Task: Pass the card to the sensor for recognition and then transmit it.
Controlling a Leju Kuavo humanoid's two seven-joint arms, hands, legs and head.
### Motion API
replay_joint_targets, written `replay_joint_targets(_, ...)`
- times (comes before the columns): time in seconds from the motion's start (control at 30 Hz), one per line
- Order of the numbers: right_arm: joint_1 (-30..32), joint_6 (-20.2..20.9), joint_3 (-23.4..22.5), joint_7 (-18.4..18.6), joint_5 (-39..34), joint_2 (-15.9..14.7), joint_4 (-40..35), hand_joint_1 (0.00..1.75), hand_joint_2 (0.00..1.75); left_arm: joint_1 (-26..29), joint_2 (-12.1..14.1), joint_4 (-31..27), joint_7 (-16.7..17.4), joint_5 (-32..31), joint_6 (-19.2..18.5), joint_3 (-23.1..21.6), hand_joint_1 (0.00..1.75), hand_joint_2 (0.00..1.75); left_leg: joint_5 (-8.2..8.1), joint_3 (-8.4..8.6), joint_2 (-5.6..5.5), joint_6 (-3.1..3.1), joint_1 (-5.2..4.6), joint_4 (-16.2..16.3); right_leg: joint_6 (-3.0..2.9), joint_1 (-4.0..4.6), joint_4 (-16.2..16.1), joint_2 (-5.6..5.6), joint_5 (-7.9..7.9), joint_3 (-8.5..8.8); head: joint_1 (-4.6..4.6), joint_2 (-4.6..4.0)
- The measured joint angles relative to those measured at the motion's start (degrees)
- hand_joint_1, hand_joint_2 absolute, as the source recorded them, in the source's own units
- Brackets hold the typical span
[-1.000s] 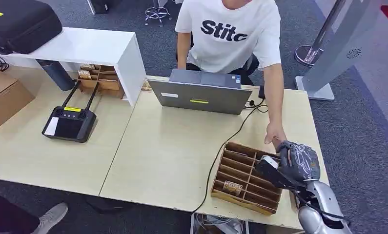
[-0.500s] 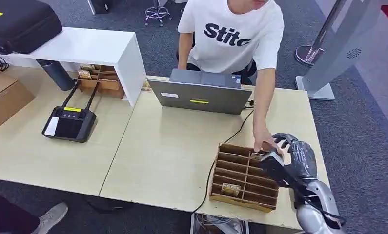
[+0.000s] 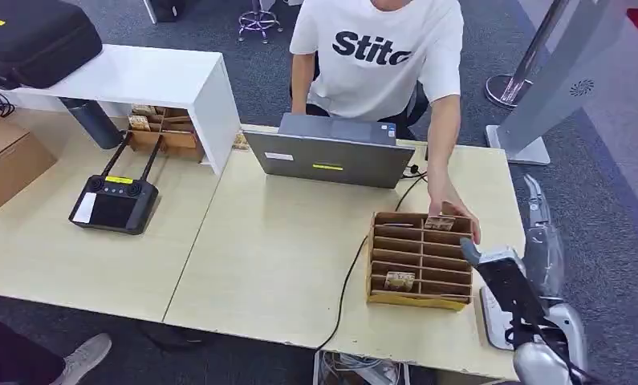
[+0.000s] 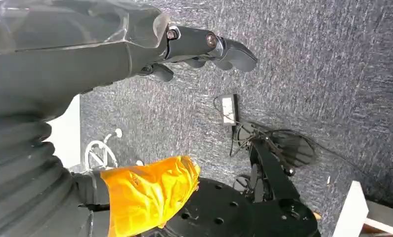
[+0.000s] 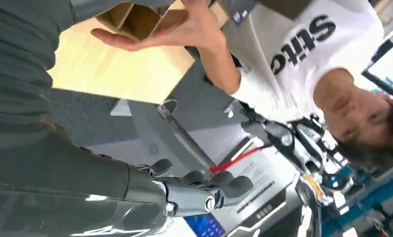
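The right arm (image 3: 550, 361) is clad in silver metal, with a long black block mounted along its forearm and a thin black cable run beside it. The right hand (image 5: 204, 190) is built of dark grey fingers, a small round screw being set at a knuckle, behind a glossy grey shell and a ribbed grey cover. The left hand (image 4: 204, 47) is made alike, in dark grey, with two screws seen near the thumb.

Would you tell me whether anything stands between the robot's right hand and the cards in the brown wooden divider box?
Yes: a person's hand rests on the far right corner of the brown wooden divider box, beside the far card, near the right hand. The near card lies uncovered.
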Motion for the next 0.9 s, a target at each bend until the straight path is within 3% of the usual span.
replay_joint_targets(0.27, 3.04, 0.77, -4.56, -0.48, 1.25, -0.44, -3.89, 0.00, 1.75, 1.11, 0.02, -0.46, 0.59, 1.09, 0.35, -1.73, 0.00, 1.75, 0.00, -0.01, 0.02, 0.00, 0.00, 0.00, 0.00, 0.00, 0.00, 0.01, 0.00, -0.01, 0.00, 0.00)
replay_joint_targets(0.6, 3.85, 0.81, -5.50, -0.33, 2.62, -0.65, -4.76, 0.00, 1.75, 1.30, 0.00, -0.63, 0.70, 1.31, 0.39, -2.16, 0.00, 1.75, 0.00, 0.02, 0.01, 0.00, 0.00, 0.00, 0.00, 0.00, 0.00, 0.01, 0.00, 0.00, -0.02, 0.00)
replay_joint_targets(0.8, 7.09, 0.39, -7.38, 2.03, 15.92, -3.60, -4.33, 0.00, 1.75, 2.24, 0.02, -1.81, 2.42, 2.01, 0.83, -3.02, 0.00, 1.75, -0.02, -0.02, -0.01, 0.02, -0.01, 0.00, 0.01, 0.00, -0.02, -0.01, -0.01, -0.01, 0.02, 0.00)
replay_joint_targets(0.9, 8.82, 2.64, -7.54, 4.54, 21.43, -6.03, -1.80, 0.00, 1.75, 2.35, 0.02, -2.03, 2.88, 1.77, 0.37, -3.23, 0.00, 1.75, -0.06, -0.03, 0.00, 0.05, -0.01, 0.00, 0.02, 0.00, -0.03, 0.00, -0.02, 0.00, -0.02, 0.00)
